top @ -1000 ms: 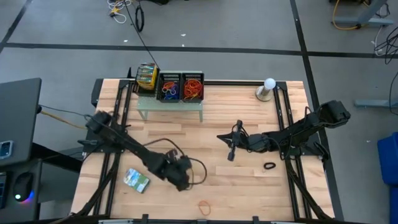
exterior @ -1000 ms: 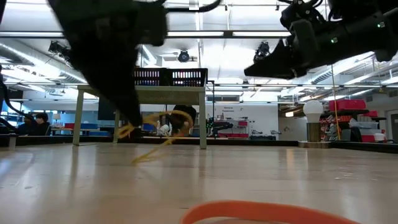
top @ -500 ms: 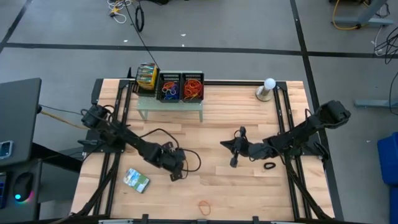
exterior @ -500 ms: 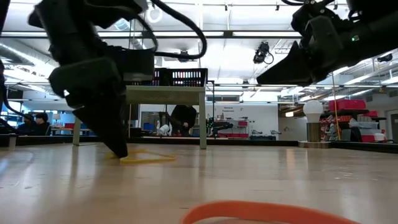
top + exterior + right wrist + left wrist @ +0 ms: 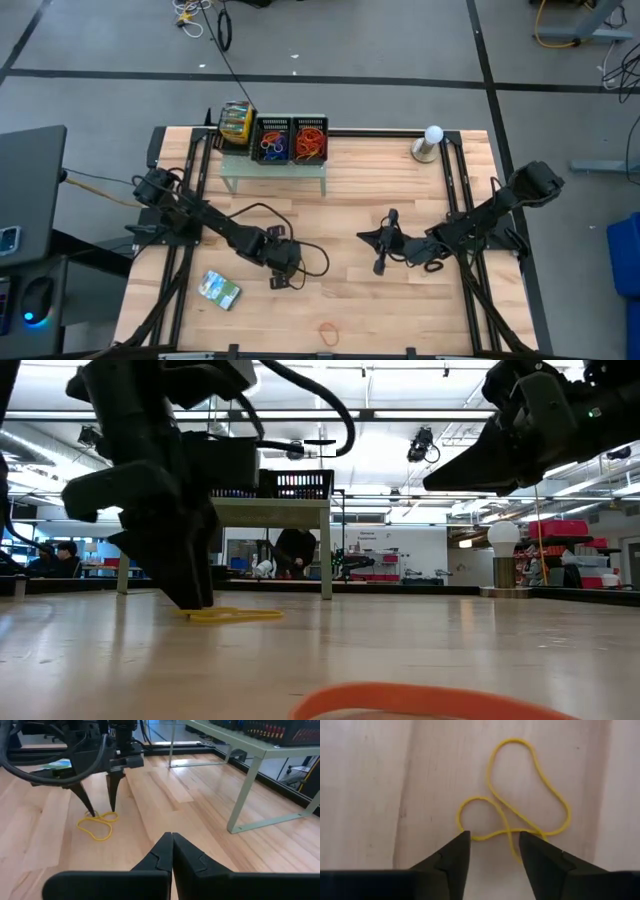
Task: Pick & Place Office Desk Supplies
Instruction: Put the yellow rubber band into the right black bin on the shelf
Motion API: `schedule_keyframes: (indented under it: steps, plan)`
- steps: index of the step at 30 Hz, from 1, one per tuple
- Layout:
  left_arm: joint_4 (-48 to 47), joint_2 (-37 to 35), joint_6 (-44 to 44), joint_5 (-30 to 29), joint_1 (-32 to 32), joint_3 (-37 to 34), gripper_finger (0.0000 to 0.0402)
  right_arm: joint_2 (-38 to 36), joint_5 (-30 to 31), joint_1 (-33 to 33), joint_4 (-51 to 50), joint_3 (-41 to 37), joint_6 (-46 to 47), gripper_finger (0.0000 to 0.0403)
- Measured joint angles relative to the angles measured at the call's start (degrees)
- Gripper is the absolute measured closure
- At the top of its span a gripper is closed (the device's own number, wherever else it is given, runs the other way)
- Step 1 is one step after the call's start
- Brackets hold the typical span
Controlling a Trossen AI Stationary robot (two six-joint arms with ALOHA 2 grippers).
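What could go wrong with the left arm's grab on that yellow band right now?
The left gripper is open, tips down astride the twisted yellow rubber band. The band lies flat on the table, so closing may pinch nothing or catch only one strand. The tips sit at the wood, so pressing lower might scrape it.

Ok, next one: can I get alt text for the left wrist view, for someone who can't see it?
A yellow rubber band, twisted into a figure-eight, lies flat on the pale wooden table. The left gripper points down at it, open, its two dark fingers straddling the band's crossing strands without holding it.
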Motion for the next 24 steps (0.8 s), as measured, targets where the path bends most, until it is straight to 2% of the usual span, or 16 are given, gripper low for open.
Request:
schedule_keyframes:
  steps: [5, 9, 17, 24]
  plan:
    - [0.6, 0.8, 3.7, 0.4, 1.4, 0.1, 0.0209, 0.0, 0.0, 0.0, 0.0, 0.0, 0.0, 0.0396]
    - [1.2, 0.9, 11.4, 0.3, 1.3, 0.2, 0.0219, 0.0, 0.0, 0.0, 0.0, 0.0, 0.0, 0.0396]
    - [3.7, 1.1, 20.1, -0.1, 1.8, 0.0, 0.029, 0.0, 0.0, 0.0, 0.5, 0.0, 0.0, 0.0396]
    - [4.0, 1.2, 22.3, -0.5, 2.0, 0.0, 0.0349, 0.0, -0.1, 0.0, 0.5, 0.0, 0.0, 0.0396]
